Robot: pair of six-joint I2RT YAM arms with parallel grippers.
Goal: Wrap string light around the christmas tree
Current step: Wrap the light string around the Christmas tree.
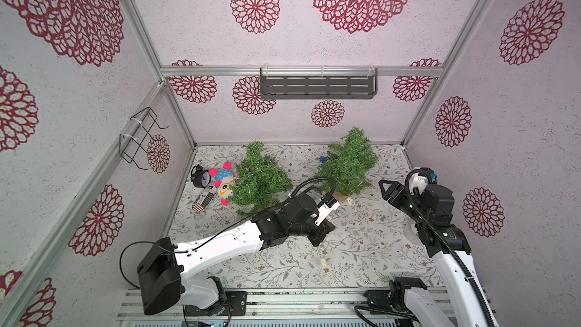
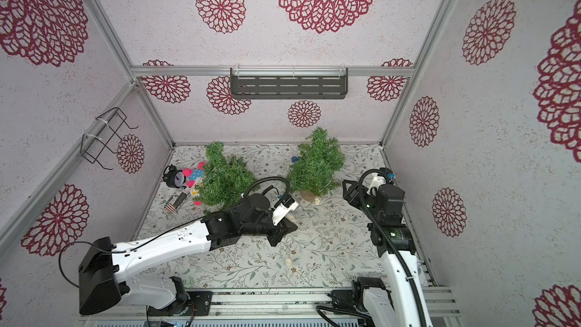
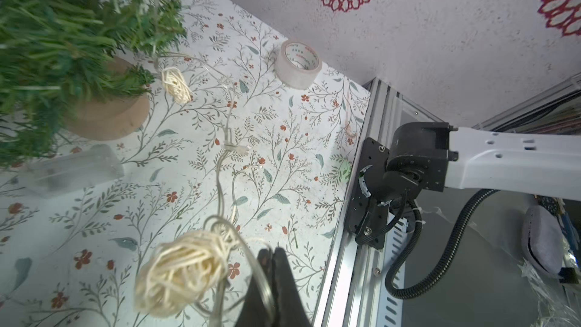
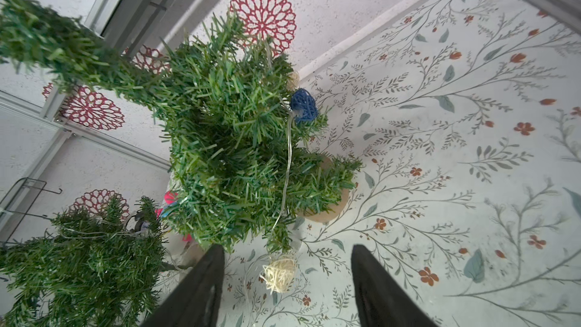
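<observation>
String light (image 3: 179, 273) is limp, light, snag-prone: hold bare wire, as clamped left gripper (image 3: 273, 256) does; right gripper (image 4: 286, 248) gapes empty.

Both top views look down from high above the front edge of the table (image 1: 361, 246) toward the back wall (image 1: 283, 127), and they share the whole scene. The left wrist camera, close over the table, looks past the left gripper (image 3: 273, 265) to the right front corner. The right wrist camera looks past the right gripper (image 4: 286, 248) to the back left corner; both wrist views share the right tree (image 4: 232, 139).
</observation>
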